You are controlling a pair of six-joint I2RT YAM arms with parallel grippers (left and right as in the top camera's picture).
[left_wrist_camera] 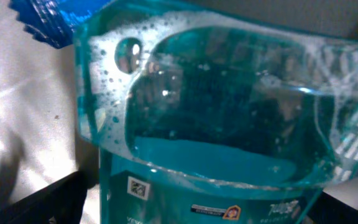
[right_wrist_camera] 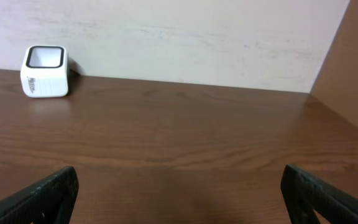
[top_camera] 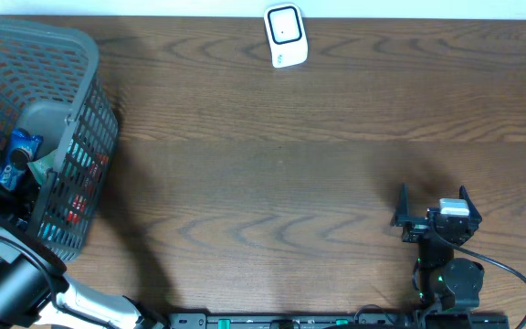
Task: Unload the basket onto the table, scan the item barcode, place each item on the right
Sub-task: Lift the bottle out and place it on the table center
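Room: pale plaster wall (right_wrist_camera: pixel 197 31) behind a dark brown wood-grain table (top_camera: pixel 290 164).
Scanner: white barcode scanner (top_camera: pixel 286 35) with a dark-framed window, at the far edge of the table near the middle, well apart from both arms.
Basket: grey plastic mesh basket (top_camera: pixel 80 55) at the left end of the table, holding several packaged goods.
Item: teal see-through bottle (left_wrist_camera: pixel 216 124) inside the basket. It is part full of liquid, with foam and bubbles along the top of the fill. A printed label with a small square mark (left_wrist_camera: pixel 138 186) sits low on its face.
Neighbour: blue snack packet (left_wrist_camera: pixel 48 22) with a crimped edge, just beside the bottle's upper corner. From overhead it lies against the basket's left side.
Other goods: red packaging shows through the basket's right wall; what it is cannot be told.
Left arm: reaches from the lower left corner into the basket.
Left gripper (left_wrist_camera: pixel 185 211): spread wide and very close to the bottle. One dark finger (left_wrist_camera: pixel 30 202) shows at the lower left of the wrist view with a pale gap between it and the bottle. The other finger partly shows at the lower right.
Right gripper (top_camera: pixel 433 194): jaws spread wide with nothing between them, raised over bare table at the near right, facing the wall.
Right wrist view: both dark fingertips at the bottom corners, the scanner far off to the upper left.
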